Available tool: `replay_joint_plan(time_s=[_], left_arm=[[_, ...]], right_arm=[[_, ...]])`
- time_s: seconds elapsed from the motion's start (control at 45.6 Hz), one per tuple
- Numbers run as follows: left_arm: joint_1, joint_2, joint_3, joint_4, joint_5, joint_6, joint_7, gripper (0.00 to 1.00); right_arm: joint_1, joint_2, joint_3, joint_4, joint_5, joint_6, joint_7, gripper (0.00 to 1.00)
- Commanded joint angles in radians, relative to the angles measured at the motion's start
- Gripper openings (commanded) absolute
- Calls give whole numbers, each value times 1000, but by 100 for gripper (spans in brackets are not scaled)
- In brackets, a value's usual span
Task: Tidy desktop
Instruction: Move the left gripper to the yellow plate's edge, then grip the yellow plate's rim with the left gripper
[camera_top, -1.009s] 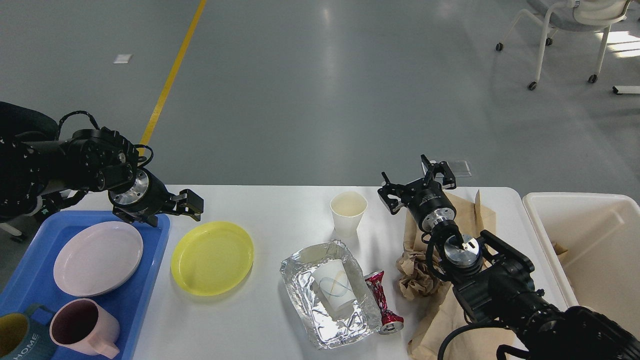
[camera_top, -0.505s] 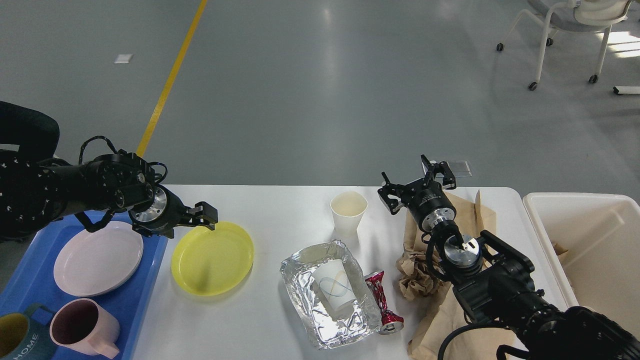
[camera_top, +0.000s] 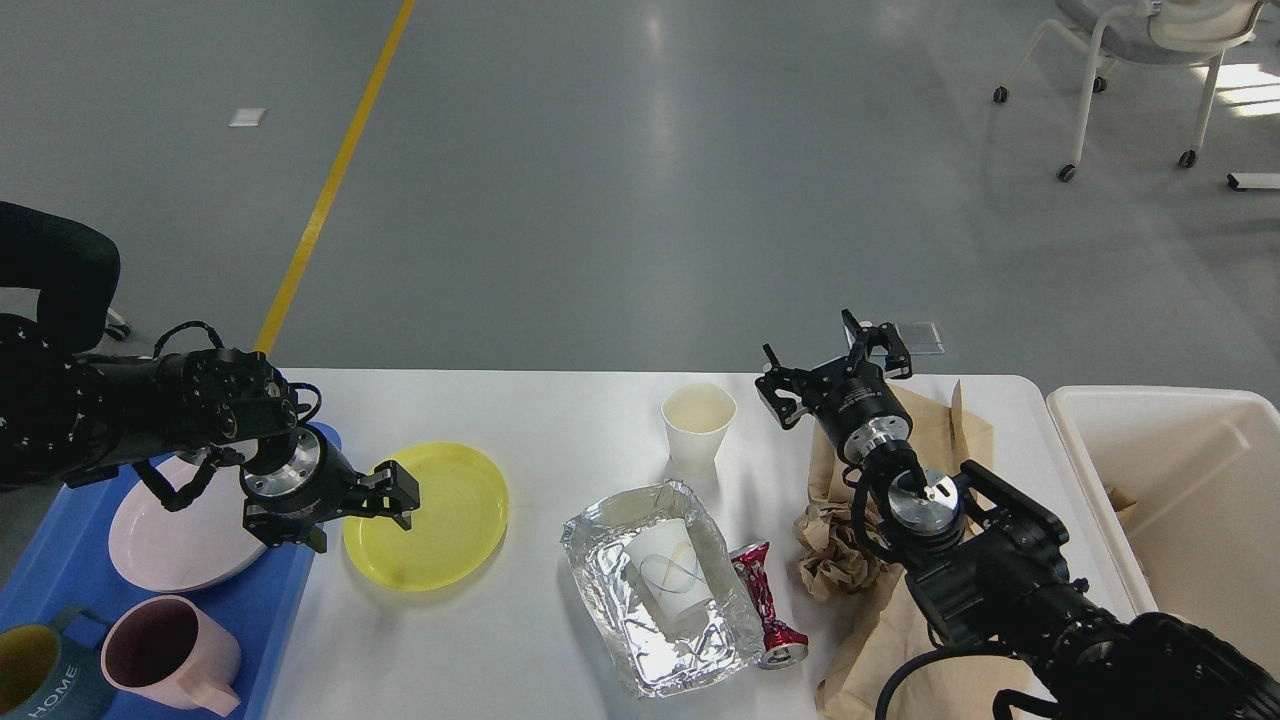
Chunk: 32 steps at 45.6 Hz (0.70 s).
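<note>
Head view: left gripper (camera_top: 397, 495) low at near-left rim of yellow plate (camera_top: 440, 515) on desktop (camera_top: 560, 415), fingers seemingly spread. Best to slip one finger under the rim, pinch, lift level toward blue tray (camera_top: 60, 590). Right gripper (camera_top: 835, 375) spread, idle over brown paper (camera_top: 930, 430).

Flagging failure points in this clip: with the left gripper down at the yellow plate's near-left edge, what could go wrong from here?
1. The left gripper sits at the thin rim of the yellow plate; a shallow pinch may slip or push the plate across the desktop.
2. The blue tray already holds a pink plate and a pink mug, so stacking may knock them.
</note>
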Motion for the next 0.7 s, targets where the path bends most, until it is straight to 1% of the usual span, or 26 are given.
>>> replay_joint_plan(time_s=[0.0, 0.154, 0.417, 0.614, 0.68], left_arm=[[36, 1, -8, -1, -3, -1, -1, 91], [48, 6, -33, -1, -61, 1, -1, 90], [53, 10, -34, -4, -67, -7, 0, 90], [53, 28, -27, -4, -67, -103, 0, 91], [54, 30, -24, -4, -67, -110, 0, 91]], right_arm=[[0, 0, 0, 0, 0, 0, 0, 100], [0, 0, 0, 0, 0, 0, 0, 100], [0, 0, 0, 0, 0, 0, 0, 100], [0, 0, 0, 0, 0, -1, 0, 100], [0, 0, 0, 0, 0, 0, 0, 100]])
